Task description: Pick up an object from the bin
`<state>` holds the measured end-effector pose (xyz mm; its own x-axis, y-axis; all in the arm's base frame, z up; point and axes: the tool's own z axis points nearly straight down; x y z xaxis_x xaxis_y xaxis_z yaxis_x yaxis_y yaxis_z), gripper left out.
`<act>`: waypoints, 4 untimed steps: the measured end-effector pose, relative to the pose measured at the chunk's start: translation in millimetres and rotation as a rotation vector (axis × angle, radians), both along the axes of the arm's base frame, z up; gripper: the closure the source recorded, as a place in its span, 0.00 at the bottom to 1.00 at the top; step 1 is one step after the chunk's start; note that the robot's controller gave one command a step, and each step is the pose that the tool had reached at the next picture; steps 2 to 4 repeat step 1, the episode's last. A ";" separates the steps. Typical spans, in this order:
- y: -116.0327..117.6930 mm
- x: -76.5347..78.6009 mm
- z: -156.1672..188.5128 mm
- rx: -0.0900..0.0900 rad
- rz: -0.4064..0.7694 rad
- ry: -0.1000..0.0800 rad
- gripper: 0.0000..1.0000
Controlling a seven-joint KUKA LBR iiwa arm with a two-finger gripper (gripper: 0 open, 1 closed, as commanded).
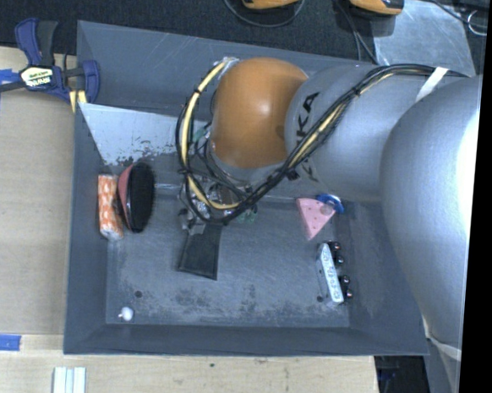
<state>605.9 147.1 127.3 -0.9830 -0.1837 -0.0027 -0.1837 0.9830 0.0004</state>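
Note:
My gripper [199, 251] shows as a dark block below the arm's wrist, low over the bin floor left of centre. Nothing can be seen held in it. Nearest to it on the left lies a black oval thing with a red edge [137, 196], about a hand's width away. Against that thing's left side lies an orange and white packet [108, 207], close to the bin's left wall. A pink wedge [314, 215] lies to the gripper's right, with a small blue thing [329, 202] touching its upper edge.
A white strip with black knobs [333, 274] lies at the right of the floor. A small white ball [125, 313] sits in the front left corner. The arm covers the back and right of the bin. Bare floor lies in front of the gripper.

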 end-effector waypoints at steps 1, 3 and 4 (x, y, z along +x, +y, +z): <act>-21.7 -4.5 81.4 0.000 -0.067 0.003 1.00; -21.7 -4.5 81.4 0.000 -0.067 0.003 1.00; -21.7 -4.5 81.4 0.000 -0.067 0.003 1.00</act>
